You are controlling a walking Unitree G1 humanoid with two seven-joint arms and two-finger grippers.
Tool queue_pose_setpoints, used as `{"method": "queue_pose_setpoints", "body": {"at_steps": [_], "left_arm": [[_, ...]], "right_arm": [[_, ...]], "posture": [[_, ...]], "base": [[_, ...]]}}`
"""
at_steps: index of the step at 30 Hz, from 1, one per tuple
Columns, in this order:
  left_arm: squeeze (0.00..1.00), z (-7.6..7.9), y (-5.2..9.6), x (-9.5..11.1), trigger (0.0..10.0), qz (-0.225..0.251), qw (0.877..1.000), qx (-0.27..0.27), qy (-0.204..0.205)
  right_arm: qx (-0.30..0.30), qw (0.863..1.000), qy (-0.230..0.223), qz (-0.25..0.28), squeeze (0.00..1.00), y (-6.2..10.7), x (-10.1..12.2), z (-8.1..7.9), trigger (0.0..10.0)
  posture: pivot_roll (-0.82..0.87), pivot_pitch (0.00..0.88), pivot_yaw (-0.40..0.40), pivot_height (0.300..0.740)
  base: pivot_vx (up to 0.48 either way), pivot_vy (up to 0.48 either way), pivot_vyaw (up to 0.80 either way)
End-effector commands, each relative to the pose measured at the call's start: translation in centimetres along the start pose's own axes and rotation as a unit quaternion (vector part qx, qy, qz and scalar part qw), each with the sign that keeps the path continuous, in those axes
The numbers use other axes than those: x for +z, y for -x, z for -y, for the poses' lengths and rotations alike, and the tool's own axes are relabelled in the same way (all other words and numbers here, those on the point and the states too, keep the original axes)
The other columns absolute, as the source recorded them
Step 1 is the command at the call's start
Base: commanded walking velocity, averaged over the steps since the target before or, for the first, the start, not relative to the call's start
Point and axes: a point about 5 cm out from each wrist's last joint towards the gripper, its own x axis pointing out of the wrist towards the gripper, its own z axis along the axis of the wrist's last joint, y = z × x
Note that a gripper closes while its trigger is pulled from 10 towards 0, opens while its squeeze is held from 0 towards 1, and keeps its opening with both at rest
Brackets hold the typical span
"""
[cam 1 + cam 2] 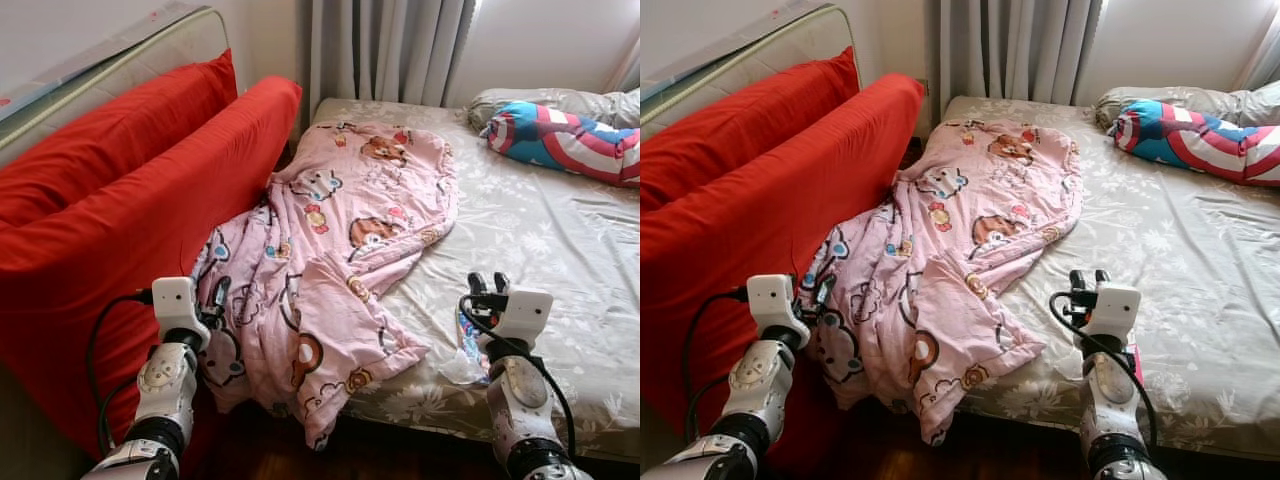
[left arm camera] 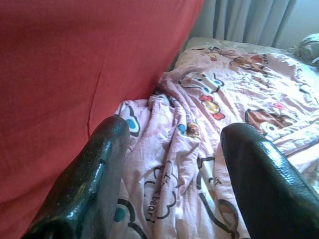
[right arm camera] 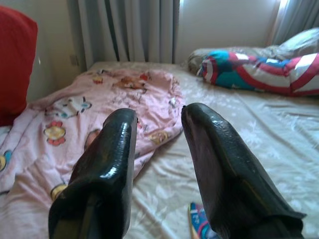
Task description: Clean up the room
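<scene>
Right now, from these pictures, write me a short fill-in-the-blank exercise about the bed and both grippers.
1. The pink cartoon-print blanket hangs off the bed's edge toward the ____ mattress-like cushion.
2. The left gripper, fingers open, points at the ____.
3. The right gripper is open above the floral beige ____.
4. The striped blue, red and white pillow lies near the bed's ____.

Missing words: red; blanket; bedsheet; head

Soft, matt pink cloth blanket (image 1: 340, 250), crumpled; red cushions (image 1: 120, 200) of smooth matt fabric; the left pincer's fingers (image 2: 84, 189) glossy black, finely pebbled, perhaps plastic.
</scene>
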Motion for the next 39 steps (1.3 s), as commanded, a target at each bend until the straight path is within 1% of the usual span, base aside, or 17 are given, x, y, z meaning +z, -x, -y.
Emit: {"method": "queue_pose_setpoints", "body": {"at_steps": [1,3,4,9,15,17,19,21,22,24,26,28,29,32,34,38,39], "left_arm": [[0.0,-0.5,0.8,-1.1,10.0,-0.025,1.0,0.006,-0.003],[0.0,-0.5,1.3,-2.0,10.0,-0.05,0.999,0.002,-0.003],[0.0,-0.4,1.9,-3.1,10.0,-0.083,0.997,-0.003,0.001],[0.0,-0.9,3.4,-4.9,10.0,-0.121,0.993,0.008,0.005],[0.0,-0.6,2.8,-4.2,10.0,-0.107,0.994,-0.001,0.008],[0.0,-0.4,2.9,-4.8,10.0,-0.137,0.99,-0.007,0.002],[0.0,0.2,4.0,-6.6,10.0,-0.204,0.979,-0.03,-0.005],[0.0,0.5,5.0,-7.8,10.0,-0.241,0.97,-0.037,-0.004],[0.0,0.5,6.2,-9.1,10.0,-0.282,0.959,-0.031,-0.017],[0.0,0.3,7.3,-10.0,10.0,-0.307,0.951,-0.022,-0.012],[0.0,0.0,9.0,-11.3,10.0,-0.346,0.938,-0.004,-0.011],[0.0,-0.1,9.6,-11.8,10.0,-0.362,0.932,0.005,-0.011],[0.0,-0.2,10.0,-12.1,10.0,-0.382,0.924,0.01,-0.028],[0.0,-0.1,10.1,-12.3,10.0,-0.393,0.919,0.005,-0.037],[0.0,0.4,10.1,-12.4,10.0,-0.406,0.911,-0.014,-0.063],[0.0,0.6,10.2,-12.6,10.0,-0.419,0.907,-0.008,-0.051],[0.0,0.4,10.0,-12.4,10.0,-0.418,0.905,-0.007,-0.075]], "right_arm": [[-0.005,1.0,0.001,-0.02,0.0,0.6,-0.8,0.4,10.0],[-0.015,0.999,0.002,-0.045,0.0,1.3,-1.7,0.8,10.0],[-0.022,0.997,0.008,-0.071,0.0,1.9,-2.6,1.2,10.0],[-0.064,0.991,0.006,-0.121,0.0,3.8,-4.7,2.3,10.0],[-0.042,0.992,0.002,-0.121,0.0,3.5,-4.5,1.9,10.0],[-0.043,0.988,-0.015,-0.148,0.0,3.6,-5.1,1.6,10.0],[-0.042,0.977,-0.022,-0.206,0.0,4.4,-6.5,1.6,10.0],[-0.037,0.968,-0.024,-0.246,0.0,5.3,-7.6,1.5,10.0],[-0.027,0.955,-0.022,-0.293,0.0,6.5,-8.8,1.1,10.0],[-0.011,0.944,-0.015,-0.33,0.0,8.0,-10.0,0.6,10.0],[0.001,0.922,-0.014,-0.387,0.0,10.3,-11.6,0.0,10.0],[0.008,0.91,-0.016,-0.415,0.0,11.6,-12.4,-0.5,10.0],[0.014,0.9,-0.021,-0.435,0.0,12.4,-12.9,-0.8,10.0],[0.005,0.893,-0.023,-0.45,0.0,12.9,-13.2,-0.8,10.0],[-0.012,0.889,-0.037,-0.455,0.0,13.1,-13.3,-0.8,10.0],[-0.01,0.887,-0.047,-0.458,0.0,13.1,-13.4,-1.4,10.0],[-0.009,0.887,-0.05,-0.459,0.0,13.1,-13.4,-1.6,10.0]], "posture": [[-0.05,0.0,-0.018,0.74],[-0.04,0.0,-0.022,0.74],[-0.04,0.0,-0.027,0.74],[-0.05,0.0,-0.025,0.74],[-0.04,0.0,-0.026,0.74],[-0.04,0.0,-0.026,0.74],[-0.04,0.0,-0.038,0.74],[-0.03,0.0,-0.041,0.74],[-0.04,0.0,-0.038,0.74],[-0.04,0.0,-0.038,0.74],[-0.03,0.0,-0.042,0.74],[-0.03,0.0,-0.044,0.74],[-0.03,0.0,-0.047,0.74],[-0.02,0.0,-0.049,0.74],[-0.02,0.0,-0.051,0.74],[-0.04,0.0,-0.046,0.74],[-0.04,0.0,-0.046,0.74]], "base": [[0.0,0.0,0.0],[0.0,0.0,0.0],[0.0,0.0,0.0],[0.0,0.0,0.0],[0.0,0.0,0.0],[0.0,0.0,0.0],[0.0,0.0,0.0],[0.0,0.0,0.0],[0.0,0.0,0.0],[0.0,0.0,0.0],[0.0,0.0,0.0],[0.0,0.0,0.0],[0.0,0.0,0.0],[0.0,0.0,0.0],[0.0,0.0,0.0],[0.0,0.0,0.0],[0.0,0.0,0.0]]}}
